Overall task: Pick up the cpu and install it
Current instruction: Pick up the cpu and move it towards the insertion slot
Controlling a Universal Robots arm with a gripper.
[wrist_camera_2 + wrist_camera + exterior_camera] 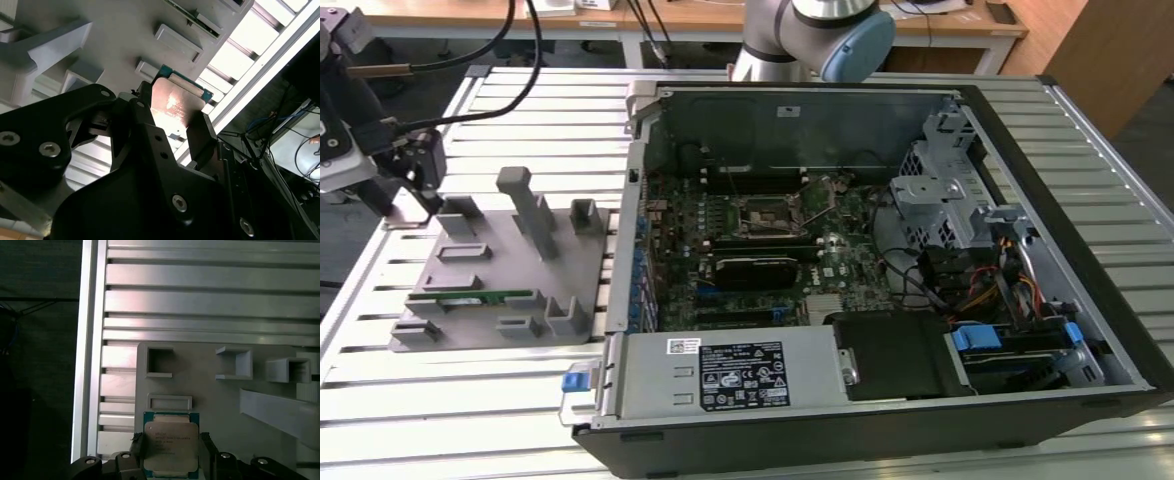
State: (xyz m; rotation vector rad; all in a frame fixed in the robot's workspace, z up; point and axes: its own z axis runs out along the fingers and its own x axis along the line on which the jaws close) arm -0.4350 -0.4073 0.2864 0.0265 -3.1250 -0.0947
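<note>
Fingers (207, 452) around cpu (170, 445) over grey tray (225, 405), slatted table (200, 305)

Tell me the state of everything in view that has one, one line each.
cpu: gripped between the jaws, over the grey fixture.
gripper: shut on the cpu.
computer case: lying open, inside exposed.
cpu socket: looks empty.
memory stick: lying in the fixture.
</note>
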